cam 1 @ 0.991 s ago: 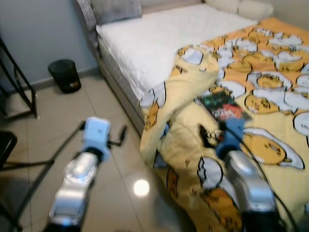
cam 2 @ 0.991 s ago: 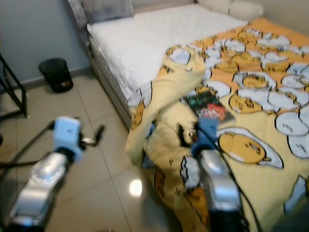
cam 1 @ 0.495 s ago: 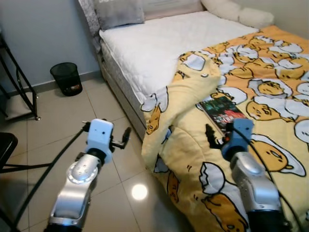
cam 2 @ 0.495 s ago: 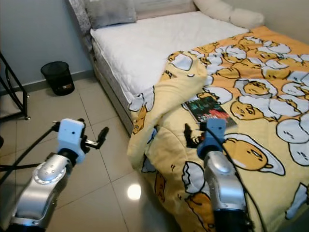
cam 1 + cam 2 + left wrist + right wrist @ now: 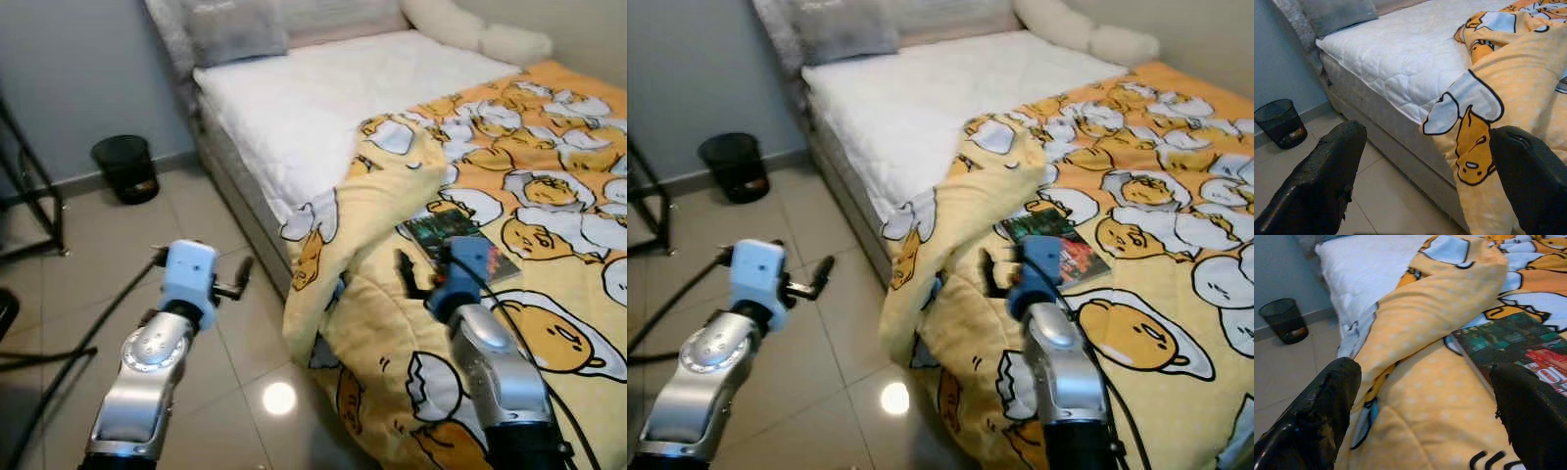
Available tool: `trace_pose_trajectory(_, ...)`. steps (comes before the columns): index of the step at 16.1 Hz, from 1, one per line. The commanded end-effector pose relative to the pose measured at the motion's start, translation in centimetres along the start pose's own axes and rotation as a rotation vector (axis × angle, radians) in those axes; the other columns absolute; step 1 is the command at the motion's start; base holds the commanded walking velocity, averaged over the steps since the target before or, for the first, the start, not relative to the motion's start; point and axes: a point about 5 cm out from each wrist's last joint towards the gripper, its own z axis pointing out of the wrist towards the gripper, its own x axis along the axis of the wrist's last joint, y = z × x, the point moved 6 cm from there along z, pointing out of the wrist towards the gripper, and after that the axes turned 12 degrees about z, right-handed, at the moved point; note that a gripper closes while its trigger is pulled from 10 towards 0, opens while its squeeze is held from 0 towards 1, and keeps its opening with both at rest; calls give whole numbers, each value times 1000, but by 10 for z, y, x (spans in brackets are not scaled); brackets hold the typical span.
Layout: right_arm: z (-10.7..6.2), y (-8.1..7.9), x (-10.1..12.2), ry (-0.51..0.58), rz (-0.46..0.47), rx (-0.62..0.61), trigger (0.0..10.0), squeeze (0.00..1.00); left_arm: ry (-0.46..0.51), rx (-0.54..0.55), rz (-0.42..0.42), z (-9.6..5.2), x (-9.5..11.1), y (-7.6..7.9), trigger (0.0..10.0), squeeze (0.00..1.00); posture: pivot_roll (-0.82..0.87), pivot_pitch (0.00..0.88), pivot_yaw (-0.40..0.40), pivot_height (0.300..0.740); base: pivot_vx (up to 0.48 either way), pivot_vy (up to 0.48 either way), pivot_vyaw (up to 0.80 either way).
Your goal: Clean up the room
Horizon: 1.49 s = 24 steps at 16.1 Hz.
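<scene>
Bed [image 5: 294, 98] with white mattress; yellow cartoon-print blanket [image 5: 529, 196] lay crumpled, one fold hanging over bed edge toward tiled floor [image 5: 108, 245]. Book [image 5: 456, 240] rested on blanket. Right gripper [image 5: 1420, 396] hovered above blanket just beside book, fingers spread apart. Left gripper [image 5: 1425, 176] hung over floor beside bed, fingers apart, holding nothing. Black wastebasket [image 5: 125, 168] stood by wall.

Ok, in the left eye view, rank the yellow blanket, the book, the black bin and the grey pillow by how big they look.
1. Yellow blanket, by far the largest.
2. Grey pillow.
3. Book, partly hidden by the right gripper; close to the pillow, so unsure.
4. Black bin, smallest, though it stands farther off.
</scene>
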Motion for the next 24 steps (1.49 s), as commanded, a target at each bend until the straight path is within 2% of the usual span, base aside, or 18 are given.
trace_pose_trajectory(1, -1, 14, 6, 12, -7, -39, 10000, 0, 22, -19, 0, 3, 8, 7, 10000, 561, 20, 0, 18, 740, 382, 0, -419)
trace_pose_trajectory(5, -2, 15, 6, 10, -6, -39, 10000, 0, 23, -23, 0, 2, 8, 8, 10000, 553, 18, 0, 16, 740, 382, 0, -800)
trace_pose_trajectory(7, -2, 15, 8, 18, -14, -36, 10000, 0, 21, -23, 3, 2, 7, 8, 10000, 549, 18, 0, 15, 740, 362, 0, 0)
trace_pose_trajectory(14, -7, 17, 4, 6, 3, -42, 10000, 0, 7, -51, 26, -3, 4, 14, 10000, 518, 17, 0, 26, 740, 0, 0, 0)
trace_pose_trajectory(17, -7, 21, 0, -6, 37, -68, 10000, 0, -14, -134, 65, -4, -1, 25, 10000, 522, 11, 0, 41, 740, 0, 0, 0)
trace_pose_trajectory(19, -4, 22, 3, 0, 43, -78, 10000, 0, -16, -155, 78, -4, -2, 26, 10000, 522, 13, 0, 43, 740, 0, 0, 0)
trace_pose_trajectory(20, -3, 22, 3, 2, 45, -82, 10000, 78, -16, -154, 77, -4, -1, 25, 10000, 522, 14, 0, 42, 740, 0, 0, 0)
trace_pose_trajectory(21, -4, 20, 1, -3, 44, -76, 10000, 86, -22, -142, 75, -5, -2, 23, 10000, 514, 18, 0, 38, 740, 0, 0, 0)
trace_pose_trajectory(23, -4, 18, -1, -12, 38, -69, 10000, 78, -28, -132, 75, -6, -3, 23, 10000, 510, 21, 0, 34, 740, 0, 0, 0)
trace_pose_trajectory(24, -4, 18, -2, -17, 34, -68, 10000, 35, -26, -124, 70, -7, -3, 23, 10000, 510, 25, 0, 28, 740, 0, 0, 0)
